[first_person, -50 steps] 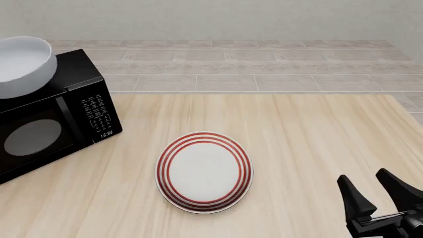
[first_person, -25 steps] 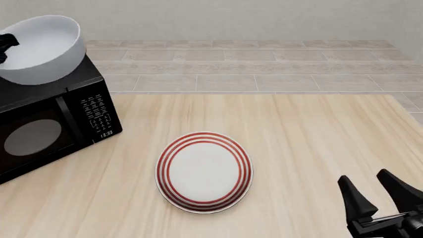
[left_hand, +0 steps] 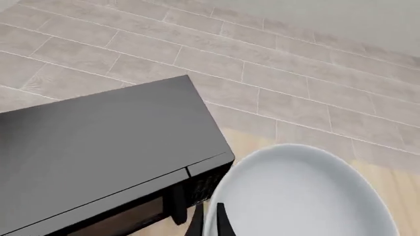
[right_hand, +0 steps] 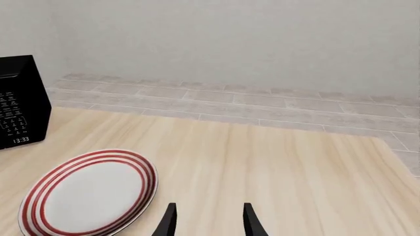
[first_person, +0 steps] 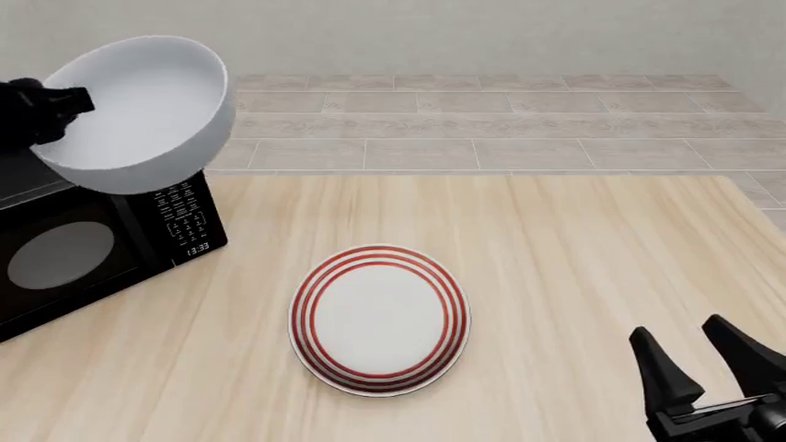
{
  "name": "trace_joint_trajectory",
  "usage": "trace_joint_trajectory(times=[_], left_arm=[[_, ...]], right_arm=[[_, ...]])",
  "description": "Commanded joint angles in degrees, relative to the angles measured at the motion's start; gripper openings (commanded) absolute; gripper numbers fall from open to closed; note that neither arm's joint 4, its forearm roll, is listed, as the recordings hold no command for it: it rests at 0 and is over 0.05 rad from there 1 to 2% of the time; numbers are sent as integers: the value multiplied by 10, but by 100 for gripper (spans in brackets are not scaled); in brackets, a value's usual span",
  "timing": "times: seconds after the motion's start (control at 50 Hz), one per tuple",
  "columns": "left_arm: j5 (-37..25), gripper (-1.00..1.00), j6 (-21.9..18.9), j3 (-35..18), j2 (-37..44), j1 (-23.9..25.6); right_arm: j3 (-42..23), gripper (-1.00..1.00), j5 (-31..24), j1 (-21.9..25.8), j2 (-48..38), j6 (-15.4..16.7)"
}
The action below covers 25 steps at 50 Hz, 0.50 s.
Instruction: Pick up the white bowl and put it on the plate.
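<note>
- Now the left gripper [first_person: 55, 106] pinches the white bowl [first_person: 142, 110] by its rim, holding it tilted in the air above the microwave [first_person: 86, 249] at far left.
- The plate [first_person: 379, 319] lies mid-table, empty.
- The right gripper [first_person: 706, 368] sits near right, fingers spread.

Only readable text: "13:33" on the clock display [first_person: 198, 248] at the bottom of the microwave [first_person: 74, 253] control panel, white digits on black; also seen in right wrist view [right_hand: 20, 140]. Keypad buttons [first_person: 180, 212] above the display carry tiny white markings, too small to read. Nothing else legible.
</note>
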State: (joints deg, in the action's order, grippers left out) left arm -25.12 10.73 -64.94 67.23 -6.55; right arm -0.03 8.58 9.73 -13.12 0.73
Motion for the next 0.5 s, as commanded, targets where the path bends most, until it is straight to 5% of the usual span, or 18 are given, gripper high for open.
trace_joint_trajectory(times=[0.02, 0.5], left_arm=[[21, -100, -44, 78, -75, 63], [74, -100, -78, 182, -115, 167]], right_arm=[[0, 100, -4, -3, 4, 2], [0, 100, -25, -6, 26, -2]])
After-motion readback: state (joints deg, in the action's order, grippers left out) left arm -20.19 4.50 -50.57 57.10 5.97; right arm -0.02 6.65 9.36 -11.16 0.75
